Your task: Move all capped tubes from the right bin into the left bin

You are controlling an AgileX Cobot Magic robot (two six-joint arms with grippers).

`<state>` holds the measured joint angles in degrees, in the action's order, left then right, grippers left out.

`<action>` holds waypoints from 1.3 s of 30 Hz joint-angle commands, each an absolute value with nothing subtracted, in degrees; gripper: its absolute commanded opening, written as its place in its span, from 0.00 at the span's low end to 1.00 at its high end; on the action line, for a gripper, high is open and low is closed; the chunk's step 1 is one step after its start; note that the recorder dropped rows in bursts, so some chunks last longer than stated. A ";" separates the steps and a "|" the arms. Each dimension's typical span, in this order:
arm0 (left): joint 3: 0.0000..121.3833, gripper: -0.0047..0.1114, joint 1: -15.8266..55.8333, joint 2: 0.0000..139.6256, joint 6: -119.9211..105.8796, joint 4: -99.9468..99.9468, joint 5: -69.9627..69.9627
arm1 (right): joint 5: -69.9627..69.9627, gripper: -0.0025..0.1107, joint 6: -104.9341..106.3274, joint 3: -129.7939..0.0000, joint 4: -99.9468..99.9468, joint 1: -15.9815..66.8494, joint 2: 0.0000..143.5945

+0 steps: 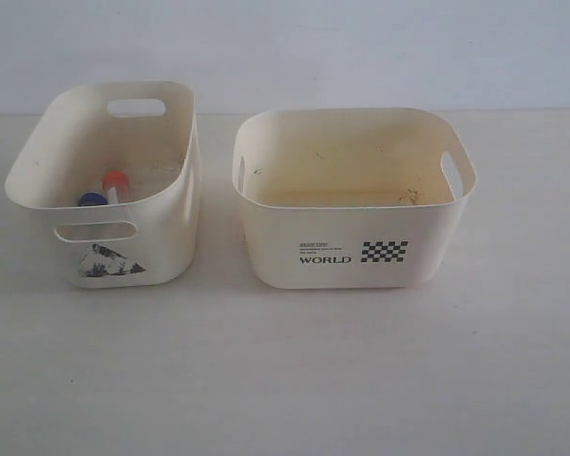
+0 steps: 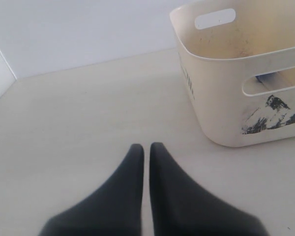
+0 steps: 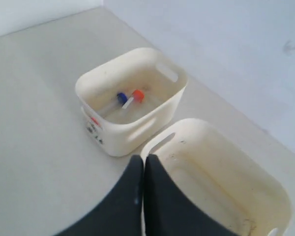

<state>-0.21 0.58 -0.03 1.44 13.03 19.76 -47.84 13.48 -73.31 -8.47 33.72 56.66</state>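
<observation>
The left bin (image 1: 161,242), with the dark bird-like picture, holds an orange-red capped tube (image 1: 114,183) and a blue capped tube (image 1: 92,199). In the right wrist view those same two caps, orange-red (image 3: 138,95) and blue (image 3: 122,97), lie side by side in that bin (image 3: 119,136). A second blue tube does not show. The right bin (image 1: 342,252), marked WORLD, shows no tubes inside. My left gripper (image 2: 146,146) is shut, empty, over the table beside the left bin (image 2: 226,98). My right gripper (image 3: 144,157) is shut, empty, above the right bin's rim (image 3: 157,142). Neither gripper appears in the exterior view.
Both bins stand side by side on a pale table (image 1: 285,380), with a narrow gap between them. A light wall (image 1: 285,47) runs behind. The right bin's inside bears brownish stains (image 1: 408,197).
</observation>
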 commanded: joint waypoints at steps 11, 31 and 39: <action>0.00 0.08 0.56 0.00 1.98 13.10 19.45 | -19.78 0.02 13.78 -36.65 -5.77 11.33 24.20; 0.00 0.08 0.56 0.00 1.98 13.10 19.45 | -14.46 0.02 6.51 0.00 -5.65 4.91 0.00; 0.00 0.08 0.56 0.00 1.98 13.10 19.45 | -18.14 0.02 4.88 0.00 -5.75 1.14 0.00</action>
<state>-0.21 0.58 -0.03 1.44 13.03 19.66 -15.57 6.28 -0.27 -6.10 1.62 0.28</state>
